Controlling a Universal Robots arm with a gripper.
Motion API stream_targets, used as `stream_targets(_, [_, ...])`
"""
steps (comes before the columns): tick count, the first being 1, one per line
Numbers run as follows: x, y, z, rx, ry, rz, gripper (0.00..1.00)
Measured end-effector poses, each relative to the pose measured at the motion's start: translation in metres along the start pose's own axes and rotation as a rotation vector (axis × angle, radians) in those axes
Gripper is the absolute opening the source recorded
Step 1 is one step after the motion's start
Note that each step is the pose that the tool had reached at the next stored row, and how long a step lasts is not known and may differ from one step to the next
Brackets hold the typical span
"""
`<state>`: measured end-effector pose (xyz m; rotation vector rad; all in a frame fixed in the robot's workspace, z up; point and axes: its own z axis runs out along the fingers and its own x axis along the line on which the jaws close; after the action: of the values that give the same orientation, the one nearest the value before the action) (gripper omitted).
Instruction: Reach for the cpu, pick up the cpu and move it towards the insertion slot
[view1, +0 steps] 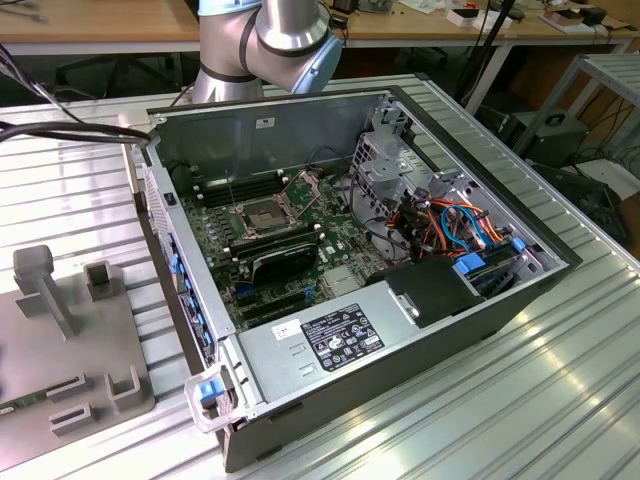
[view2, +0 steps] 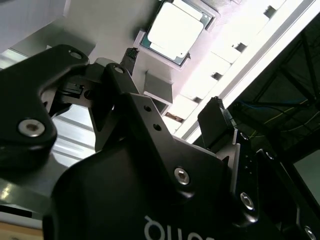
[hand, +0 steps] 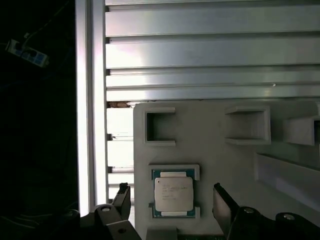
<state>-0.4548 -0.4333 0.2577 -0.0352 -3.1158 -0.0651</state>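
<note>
1. Two dark fingers (hand: 122, 200) of the gripper (hand: 170, 190) stand wide apart in the first wrist view, with nothing held between them. The cpu (hand: 173, 195) lies in the gap, with clear space on both sides.
2. The cpu sits flat in a shallow framed pocket (hand: 175, 171) of the grey fixture plate (hand: 210, 150), pale top face up. The plate rests on the ribbed aluminium table (hand: 210, 50).
3. In the second wrist view the gripper (view2: 173, 77) is seen from behind its black body. The cpu (view2: 175, 31) lies beyond the fingertips and apart from them.
4. The exterior view shows an open computer case (view1: 330, 400) on the table. The insertion slot (view1: 260, 215) is on the board inside it, with its metal frame raised. A grey fixture plate (view1: 60, 330) with upright blocks lies on the exterior view's left, cut off by the edge.
5. The arm (view1: 270, 40) leaves that view at the far edge.
6. I cannot tell how high the fingers stand above the cpu.
</note>
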Motion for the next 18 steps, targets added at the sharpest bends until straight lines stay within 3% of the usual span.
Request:
stream_targets(5, [-0.0001,-0.0004,0.0055,0.0,0.0001,0.0,0.76])
stream_targets(11, [-0.0008,-0.0119,0.0211,0.0,0.0,-0.002,0.76])
stream_targets(18, [-0.002,-0.0138,0.0316,0.0008,0.0002,-0.002,0.76])
